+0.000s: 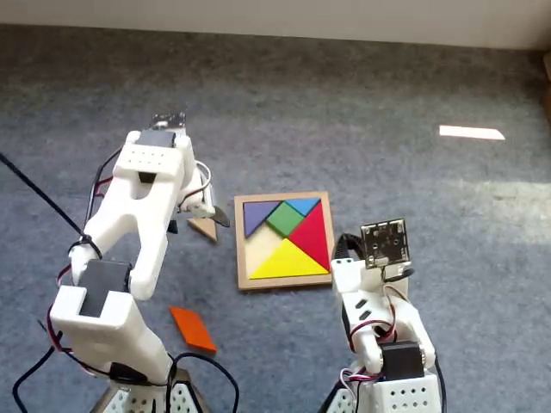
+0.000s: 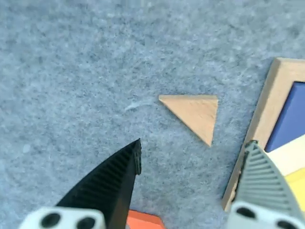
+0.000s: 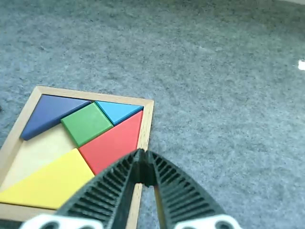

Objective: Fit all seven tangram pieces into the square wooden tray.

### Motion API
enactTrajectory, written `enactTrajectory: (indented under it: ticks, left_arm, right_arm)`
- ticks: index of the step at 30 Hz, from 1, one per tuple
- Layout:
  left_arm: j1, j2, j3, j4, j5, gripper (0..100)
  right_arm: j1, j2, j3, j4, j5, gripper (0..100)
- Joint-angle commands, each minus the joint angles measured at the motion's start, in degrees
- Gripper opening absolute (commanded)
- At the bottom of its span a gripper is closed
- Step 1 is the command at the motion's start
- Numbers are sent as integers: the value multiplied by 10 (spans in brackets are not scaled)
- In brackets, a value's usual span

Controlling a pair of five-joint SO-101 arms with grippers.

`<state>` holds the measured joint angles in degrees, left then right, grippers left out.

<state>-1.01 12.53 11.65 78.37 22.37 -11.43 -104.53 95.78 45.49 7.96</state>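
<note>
Wide grey desk (image 1: 387, 103), and in the middle of it the tray (image 1: 284, 283), lying flat and well on its way. By my count five of seven are home. The yellow triangle (image 1: 288, 261) and red triangle (image 1: 314, 232), the two big ones, sit edge to edge, with the navy triangle (image 1: 256, 213) tucked into a far corner. That leaves a pale gap along the tray's left side, bare wood by the look of it. Over to the arms. The left end effector (image 2: 194, 144) hangs wide open just left of the tray with nothing in it. The right end effector (image 3: 144, 164) is pinched closed on nothing, poised above the tray's near right corner. Now the small stuff. The orange piece (image 1: 193, 329) lies out on the desk near the left arm's base, well apart from the tray. The green square (image 1: 283, 218) is seated, touching the navy and red. The tan triangle (image 2: 195, 114) lies flat on the desk just beside the tray's left rim, ahead of that open left end effector. The blue triangle (image 1: 303, 206) is snug in the far corner. So two to go, tan and orange. In the high view the left arm covers part of the tan triangle, and the left wrist view cuts the orange piece off at its edge.
</note>
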Motion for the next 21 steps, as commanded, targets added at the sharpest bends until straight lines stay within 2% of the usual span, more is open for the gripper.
enactTrajectory:
  ticks: [1, 12, 21]
  left_arm:
    - [-10, -31, 26, -52, 42, 325]
    - [-11, -29, 105, -173, 83, 325]
    - [-11, -29, 105, -197, 80, 324]
  right_arm:
    - [3, -6, 58, -15, -3, 20]
    - [3, -5, 58, -15, -3, 20]
    - [3, -5, 58, -15, -3, 20]
